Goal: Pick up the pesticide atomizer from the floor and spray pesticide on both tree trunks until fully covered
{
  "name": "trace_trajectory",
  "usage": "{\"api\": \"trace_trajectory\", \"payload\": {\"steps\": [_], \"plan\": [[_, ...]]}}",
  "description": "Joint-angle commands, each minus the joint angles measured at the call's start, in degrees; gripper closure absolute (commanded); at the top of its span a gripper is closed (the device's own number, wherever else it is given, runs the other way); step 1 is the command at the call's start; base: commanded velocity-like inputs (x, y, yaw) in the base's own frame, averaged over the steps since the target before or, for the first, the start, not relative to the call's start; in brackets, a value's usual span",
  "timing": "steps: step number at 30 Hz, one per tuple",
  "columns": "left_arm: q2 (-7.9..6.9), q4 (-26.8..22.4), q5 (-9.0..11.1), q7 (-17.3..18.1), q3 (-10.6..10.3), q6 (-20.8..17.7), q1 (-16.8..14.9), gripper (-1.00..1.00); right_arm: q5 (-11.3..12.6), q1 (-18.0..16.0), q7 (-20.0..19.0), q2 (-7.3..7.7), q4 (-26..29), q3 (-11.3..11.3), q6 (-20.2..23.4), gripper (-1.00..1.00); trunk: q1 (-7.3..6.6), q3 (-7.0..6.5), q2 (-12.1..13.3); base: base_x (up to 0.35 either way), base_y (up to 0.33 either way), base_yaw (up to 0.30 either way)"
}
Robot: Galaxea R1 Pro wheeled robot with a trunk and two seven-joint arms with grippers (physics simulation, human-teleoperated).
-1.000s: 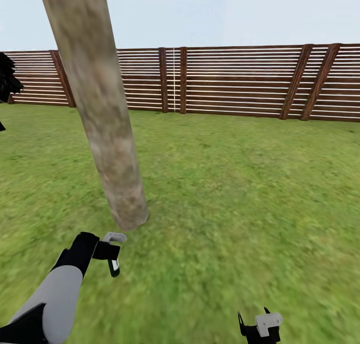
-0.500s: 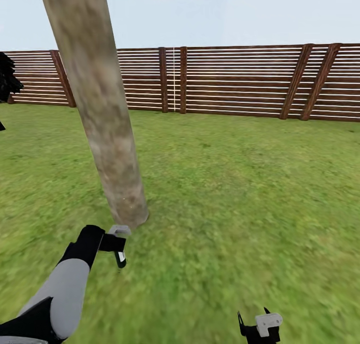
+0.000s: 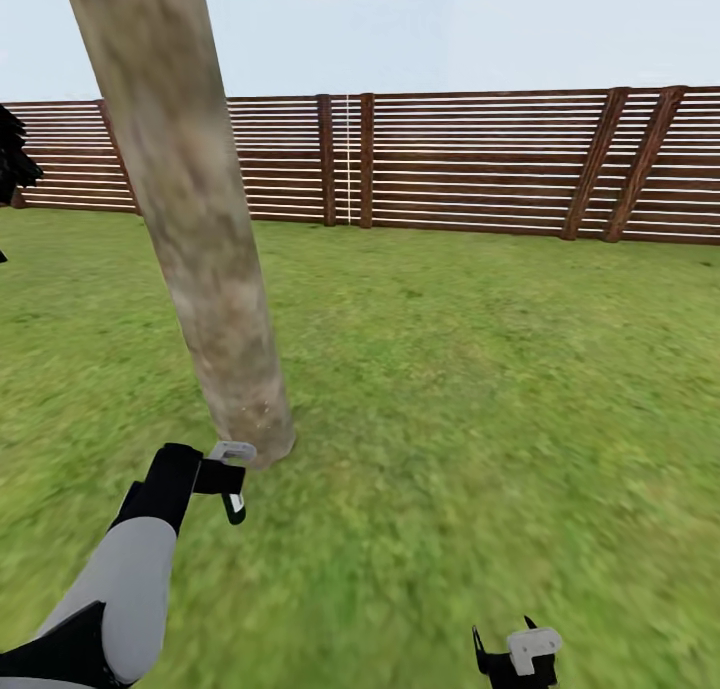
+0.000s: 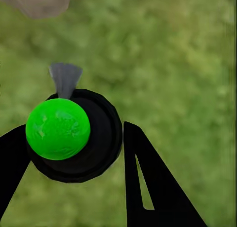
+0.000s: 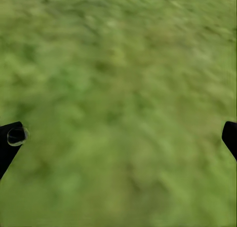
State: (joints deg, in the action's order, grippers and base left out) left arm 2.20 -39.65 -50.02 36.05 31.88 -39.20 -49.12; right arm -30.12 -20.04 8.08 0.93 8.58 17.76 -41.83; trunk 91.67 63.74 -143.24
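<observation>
A leaning tree trunk (image 3: 200,259) of blotchy grey-beige bark rises from the grass floor (image 3: 480,389) at left of centre. Just below its base, my left gripper (image 3: 228,479) is shut on the pesticide atomizer (image 3: 233,499), a small black bottle with a grey trigger head and a white label. The left wrist view looks down on the atomizer (image 4: 98,138): a round black body carrying a bright green disc, its grey nozzle aimed toward the trunk's foot (image 4: 37,0), and a black finger (image 4: 143,177) on either side. My right gripper (image 3: 515,659) hangs open low over the grass, its fingertips (image 5: 10,138) wide apart.
A brown slatted wooden fence (image 3: 480,159) closes the far side of the lawn. Dark jagged foliage (image 3: 12,159) pokes in at the left edge. Open grass stretches to the right of the trunk.
My left gripper has carried the atomizer up and closer to the trunk's base. The view has shifted slightly, so the trunk sits a bit further left. The right gripper has held still.
</observation>
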Motion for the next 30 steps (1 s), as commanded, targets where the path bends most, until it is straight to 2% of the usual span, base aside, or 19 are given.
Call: {"api": "trace_trajectory", "payload": {"steps": [1, 3, 6, 8, 10, 13, 16, 18, 21, 23, 25, 27, 30], "plan": [[0.04, 0.00, -0.04, 0.00, -0.06, 0.01, 0.00, 1.00, -0.01, 0.00, -0.06, -0.03, -0.92, 0.01, 0.00, -1.00, 0.00, 0.00, 0.00, 0.050, 0.000, 0.000], [-0.11, -0.03, -0.07, -0.01, -0.24, 0.05, 0.06, 1.00, -0.17, 0.00, -0.19, -0.12, -3.26, -0.07, 0.00, -1.00, 0.00, 0.00, 0.00, 0.018, 0.000, 0.000], [-1.02, -0.11, -0.19, 0.06, -0.12, 0.08, 0.02, 1.00, -0.41, 0.00, -0.24, -0.08, -3.89, -0.15, 0.00, -1.00, 0.00, 0.00, 0.00, 0.003, 0.000, 0.000], [-3.44, -0.09, -0.11, 0.12, 0.00, 0.14, -0.08, 1.00, -0.44, 0.00, -0.25, -0.06, -3.92, -0.16, 0.00, -1.00, 0.00, 0.00, 0.00, 0.000, 0.000, 0.000], [-4.38, -0.05, -0.08, 0.16, 0.02, 0.17, -0.26, 1.00, -0.25, 0.00, -0.09, -0.01, -3.89, -0.11, 0.00, -1.00, 0.00, 0.00, 0.00, 0.000, 0.000, 0.000], [-3.68, 0.12, 0.03, 0.05, 0.12, 0.05, -0.42, 1.00, -0.04, 0.00, 0.07, 0.03, -3.78, -0.03, 0.00, -1.00, 0.00, 0.00, 0.00, 0.000, 0.000, 0.000], [-1.06, -0.05, -0.01, 0.00, 0.11, -0.53, -0.77, 1.00, 0.00, 0.00, 0.09, 0.03, -3.81, -0.01, 0.00, -1.00, 0.00, 0.00, 0.00, 0.000, 0.000, 0.000], [-0.33, -0.15, 0.00, -0.01, 0.10, -2.40, -0.82, 1.00, 0.00, 0.00, 0.10, 0.03, -3.83, 0.00, 0.00, -1.00, 0.00, 0.00, 0.00, 0.000, 0.000, 0.000], [-1.37, -0.23, -0.17, 0.06, 0.07, -2.86, -0.72, 1.00, -0.01, 0.00, 0.10, 0.03, -3.83, 0.00, 0.00, -1.00, 0.00, 0.00, 0.00, -0.034, 0.018, 0.000], [-3.58, -0.55, 0.14, 0.14, 0.15, -2.96, -0.71, 1.00, -0.02, 0.00, 0.10, 0.03, -3.83, 0.00, 0.00, -1.00, 0.00, 0.00, 0.00, -0.230, 0.116, 0.000], [-4.43, -1.60, 0.27, 0.22, 0.13, -3.01, -0.62, 1.00, -0.02, 0.00, 0.10, 0.03, -3.83, 0.00, 0.00, -1.00, 0.00, 0.00, 0.00, -0.146, 0.078, 0.000], [-4.31, -2.35, 0.14, 0.23, 0.05, -3.03, -0.39, 1.00, -0.02, 0.00, 0.10, 0.03, -3.83, 0.00, 0.00, -1.00, 0.00, 0.00, 0.00, -0.038, 0.020, 0.000], [-2.33, -2.61, -0.03, 0.17, 0.01, -2.99, -0.34, 1.00, -0.02, 0.00, 0.10, 0.03, -3.85, 0.00, 0.00, -1.00, 0.00, 0.00, 0.00, -0.005, 0.002, 0.000]]}}
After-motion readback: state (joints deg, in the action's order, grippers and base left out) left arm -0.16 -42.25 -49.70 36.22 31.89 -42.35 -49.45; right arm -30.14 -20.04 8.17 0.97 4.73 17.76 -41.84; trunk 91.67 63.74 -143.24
